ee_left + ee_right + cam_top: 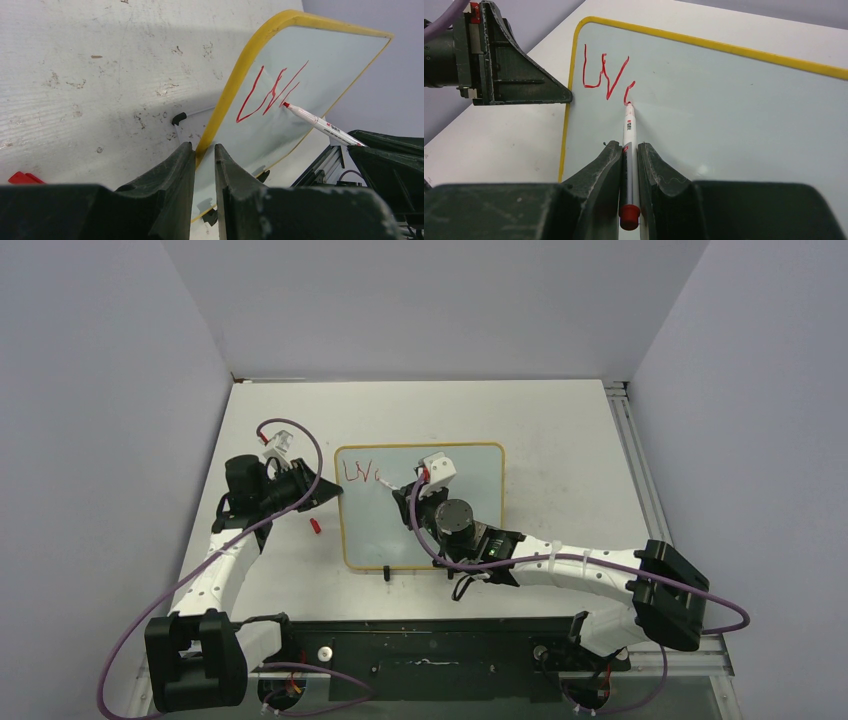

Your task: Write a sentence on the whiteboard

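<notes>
The whiteboard (pixel 440 530) with its yellow frame is tilted up from the table, and shows in the left wrist view (pixel 320 65) and the right wrist view (pixel 734 115). The sentence (pixel 362 474) is only a red "W" and the start of a letter at the board's top left (pixel 606 75) (pixel 270 92). My right gripper (pixel 629 147) (pixel 425 480) is shut on a white marker (pixel 629 130) whose red tip touches the board beside the letters. My left gripper (pixel 205 147) (pixel 330 490) is shut on the board's left edge, its fingers either side of the frame.
A red marker cap (pixel 315 526) lies on the table left of the board, also seen in the left wrist view (pixel 22 177). A small black foot (pixel 386 572) sticks out at the board's near edge. A metal rail (pixel 630 440) runs along the table's right side.
</notes>
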Controlling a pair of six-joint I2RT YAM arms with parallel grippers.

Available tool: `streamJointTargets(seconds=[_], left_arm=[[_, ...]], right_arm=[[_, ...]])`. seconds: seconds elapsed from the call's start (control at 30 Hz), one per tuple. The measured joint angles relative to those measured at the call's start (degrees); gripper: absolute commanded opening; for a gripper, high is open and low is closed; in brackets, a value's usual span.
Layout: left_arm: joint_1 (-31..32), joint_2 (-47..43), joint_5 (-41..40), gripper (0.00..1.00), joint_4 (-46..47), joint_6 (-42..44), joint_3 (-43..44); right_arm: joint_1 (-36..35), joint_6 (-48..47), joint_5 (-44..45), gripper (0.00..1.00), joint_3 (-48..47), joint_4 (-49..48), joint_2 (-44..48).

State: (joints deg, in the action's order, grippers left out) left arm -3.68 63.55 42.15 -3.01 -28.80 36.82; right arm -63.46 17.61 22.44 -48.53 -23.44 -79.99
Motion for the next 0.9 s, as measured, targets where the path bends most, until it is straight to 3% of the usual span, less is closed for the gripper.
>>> streamJointTargets(seconds=[0.9], left_arm=[[0.0, 0.0, 0.1, 0.19, -0.1, 0.1, 0.0]], right_arm=[[0.2, -1.9, 2.0, 0.05, -1.9, -0.1, 0.0]])
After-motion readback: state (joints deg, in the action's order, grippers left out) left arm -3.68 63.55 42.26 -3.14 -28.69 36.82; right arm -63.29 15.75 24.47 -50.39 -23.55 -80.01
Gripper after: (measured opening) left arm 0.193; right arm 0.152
